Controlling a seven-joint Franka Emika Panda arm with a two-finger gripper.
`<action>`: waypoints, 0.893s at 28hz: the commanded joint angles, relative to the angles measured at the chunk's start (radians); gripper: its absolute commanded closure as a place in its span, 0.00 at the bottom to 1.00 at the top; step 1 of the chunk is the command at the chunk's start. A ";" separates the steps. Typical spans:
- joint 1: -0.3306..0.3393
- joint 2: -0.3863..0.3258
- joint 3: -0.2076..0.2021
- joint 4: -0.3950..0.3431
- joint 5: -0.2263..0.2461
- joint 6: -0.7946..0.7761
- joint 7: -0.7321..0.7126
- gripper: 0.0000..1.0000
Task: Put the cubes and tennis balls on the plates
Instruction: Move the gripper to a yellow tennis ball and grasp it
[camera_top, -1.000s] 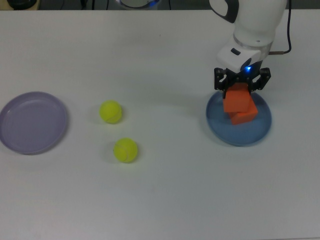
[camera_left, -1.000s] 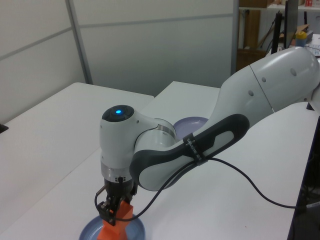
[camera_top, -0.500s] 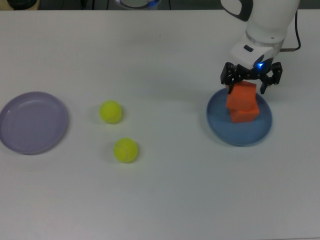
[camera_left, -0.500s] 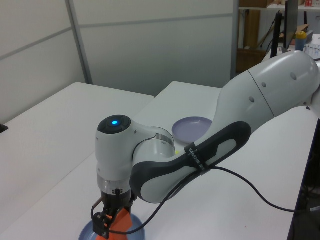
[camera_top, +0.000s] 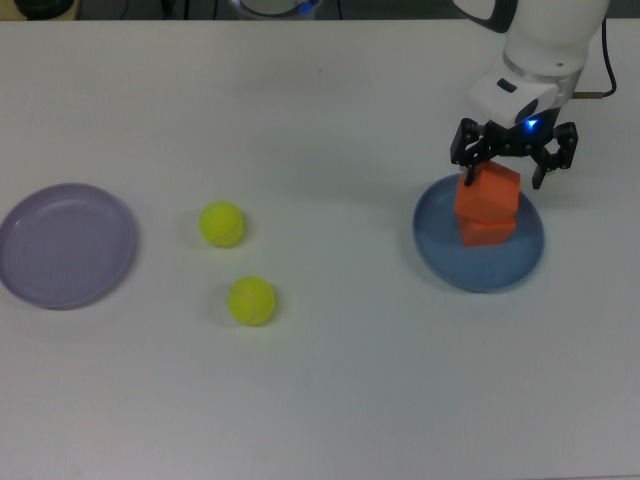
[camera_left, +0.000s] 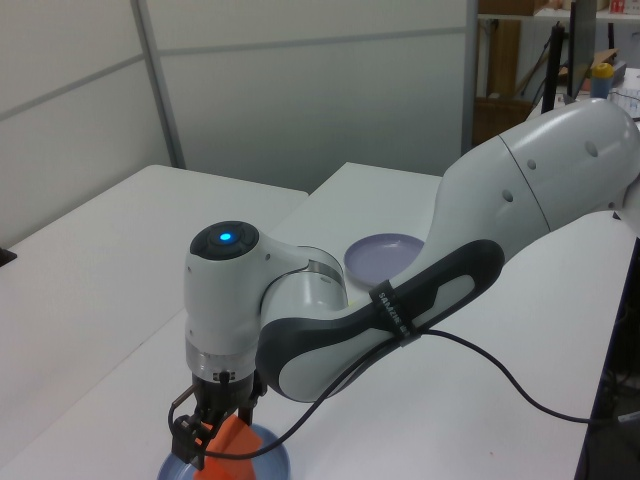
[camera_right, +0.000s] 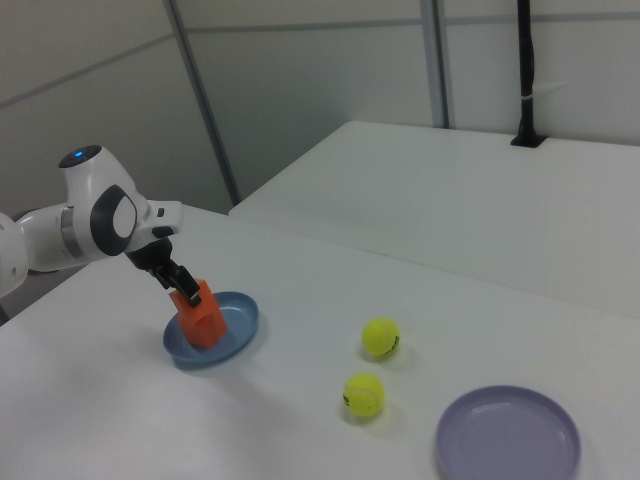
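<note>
While gripper (camera_top: 514, 160) hangs w/ jaws spread over cubes (camera_top: 487, 204), both sit stacked on blue plate (camera_top: 445, 262).
Balls (camera_top: 221, 223) on table, purple plate (camera_top: 66, 244) apart.

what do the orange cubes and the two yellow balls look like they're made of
Orange cubes: matte, no glare, sharp edges; possibly foam or painted wood, hard to say. Tennis balls: fuzzy, dull yellow-green surface, likely felt over rubber.
</note>
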 joint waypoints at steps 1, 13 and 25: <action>0.001 0.006 0.005 0.018 -0.033 -0.016 0.036 0.00; -0.059 -0.127 -0.004 0.018 -0.024 -0.041 0.033 0.00; -0.117 -0.168 -0.140 0.009 -0.015 -0.162 -0.068 0.00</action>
